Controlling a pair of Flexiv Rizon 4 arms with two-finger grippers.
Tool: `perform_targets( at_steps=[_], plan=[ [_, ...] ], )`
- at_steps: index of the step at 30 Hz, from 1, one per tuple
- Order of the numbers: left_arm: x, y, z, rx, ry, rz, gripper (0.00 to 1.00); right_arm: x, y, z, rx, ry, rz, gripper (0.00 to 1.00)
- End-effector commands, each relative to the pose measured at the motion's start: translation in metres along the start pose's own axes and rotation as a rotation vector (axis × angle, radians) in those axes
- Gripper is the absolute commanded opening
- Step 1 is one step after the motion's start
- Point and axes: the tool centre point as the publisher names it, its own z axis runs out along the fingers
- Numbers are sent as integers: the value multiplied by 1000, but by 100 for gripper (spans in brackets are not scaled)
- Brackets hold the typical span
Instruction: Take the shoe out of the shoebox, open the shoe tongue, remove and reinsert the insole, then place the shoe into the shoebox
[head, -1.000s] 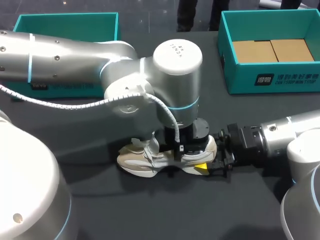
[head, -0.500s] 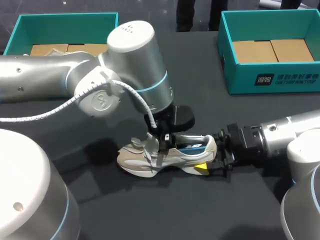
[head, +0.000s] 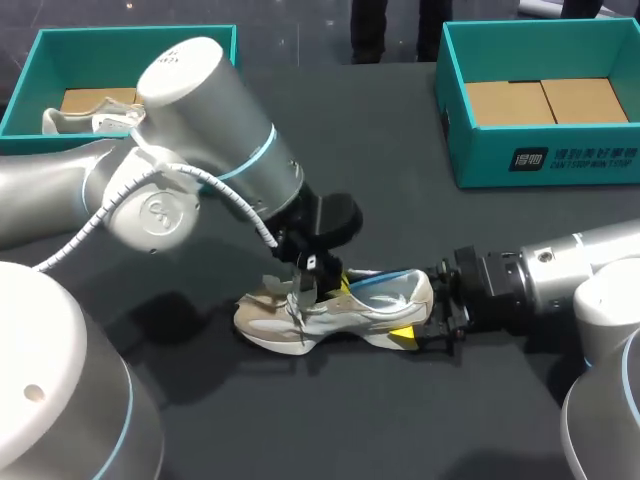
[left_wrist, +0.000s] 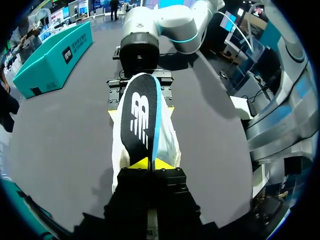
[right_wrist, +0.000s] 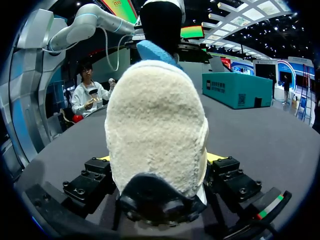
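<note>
A cream and white shoe (head: 320, 312) lies on its sole on the dark table, toe to the left. My right gripper (head: 418, 330) is shut across its heel (right_wrist: 155, 130), a yellow-tipped finger on each side. My left gripper (head: 322, 268) comes down at a slant over the laces and is shut on the middle of the black, blue-edged insole (left_wrist: 139, 117). The insole (head: 372, 283) is lifted at the heel end and slopes down into the shoe toward the toe. In the right wrist view its blue end (right_wrist: 152, 50) sticks up beyond the heel collar.
A teal shoebox (head: 540, 160) with a cardboard floor stands open at the back right. A second teal box (head: 40, 45) at the back left holds another shoe (head: 85, 120). My left arm's big elbow joint (head: 190, 150) hangs over the table's left middle.
My left arm has swung to the left and tilted, drawing the heel end of the insole up out of the shoe. The right gripper and the shoe have stayed in place.
</note>
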Motion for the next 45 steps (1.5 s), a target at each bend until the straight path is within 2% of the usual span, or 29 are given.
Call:
perform_targets(
  at_steps=[1, 11, 24, 27, 28, 33, 38, 45],
  plan=[
    [0, -5, -1, 34, -22, -13, 0, 1, -1, 0, 5, 0, 1, 0],
    [-13, -31, -5, 38, -74, -37, 0, 1, -1, 0, 5, 0, 1, 0],
    [-16, -38, -2, 38, -76, -37, 0, 1, -1, 0, 5, 0, 1, 0],
    [-13, -38, -2, 33, -78, -25, 36, 1, -1, 0, 5, 0, 1, 0],
    [-12, -38, -3, 34, -82, -20, 42, 1, -1, 0, 5, 0, 1, 0],
    [-3, -39, -8, 51, -113, -16, 44, 1, -1, 0, 5, 0, 1, 0],
    [10, -42, -8, 53, -195, 0, 45, 1, -1, 0, 5, 0, 1, 0],
    [12, -47, -7, 81, -232, 32, 48, 1, -1, 0, 5, 0, 1, 0]
  ],
)
